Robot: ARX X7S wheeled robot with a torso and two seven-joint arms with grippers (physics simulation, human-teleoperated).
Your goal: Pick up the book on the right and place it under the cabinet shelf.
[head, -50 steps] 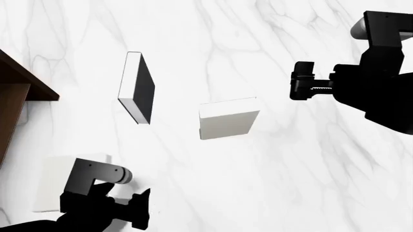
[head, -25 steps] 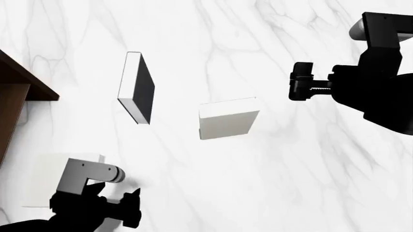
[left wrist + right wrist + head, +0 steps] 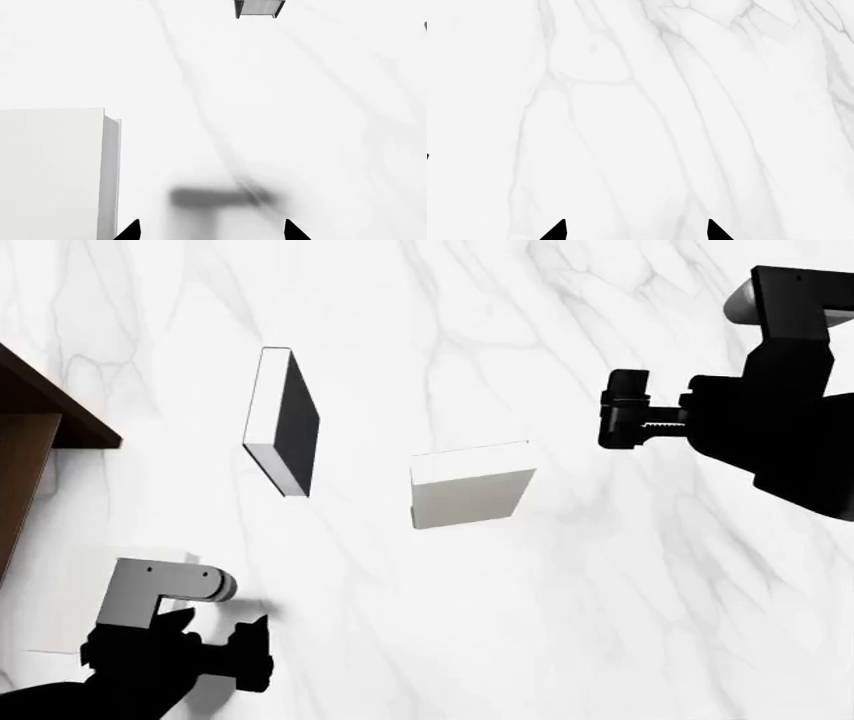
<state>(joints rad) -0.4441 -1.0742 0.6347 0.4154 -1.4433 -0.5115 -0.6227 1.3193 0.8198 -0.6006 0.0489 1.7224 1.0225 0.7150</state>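
The book (image 3: 67,600) is a plain white slab lying flat at the lower left, partly under my left arm. In the left wrist view the book (image 3: 53,175) lies just beside one fingertip, outside the jaws. My left gripper (image 3: 258,657) (image 3: 211,232) is open over bare marble with nothing between its fingers. The dark brown cabinet shelf (image 3: 47,405) shows only as a corner at the left edge. My right gripper (image 3: 618,408) (image 3: 636,232) hangs open at the upper right over bare table, far from the book.
A white book with a black face (image 3: 283,422) lies left of centre. A plain grey book with a lighter top edge (image 3: 470,490) sits mid-table. A grey book end (image 3: 259,7) shows far off in the left wrist view. White marble table (image 3: 641,590).
My left arm has slid leftward and slightly up in the head view. The white book's outline also sits further left than before. The right arm has not moved.
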